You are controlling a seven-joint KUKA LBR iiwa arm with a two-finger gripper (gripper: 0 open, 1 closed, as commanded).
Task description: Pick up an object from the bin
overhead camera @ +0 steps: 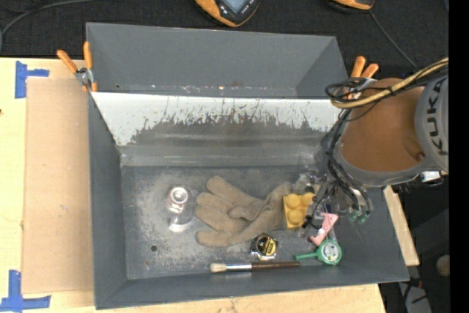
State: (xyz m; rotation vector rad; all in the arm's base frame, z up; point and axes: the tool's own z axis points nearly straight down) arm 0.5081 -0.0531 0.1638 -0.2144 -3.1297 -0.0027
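My gripper (321, 198) hangs low at the right end of the bin, under the arm's orange cover. Just to its left a small yellow lumpy toy (295, 210) touches the cuff end of a tan work glove (233, 215). Directly below the gripper a small pink piece (323, 229) lies on the floor, and it may be touching the gripper. Below that lies a green tool with a round head (328, 253). Nothing can be seen held.
A black and yellow tape measure (264, 246) sits below the glove. A thin paintbrush (253, 267) runs along the front wall. A clear plastic cup (178, 206) lies at the left. The arm and cables cover the bin's right wall.
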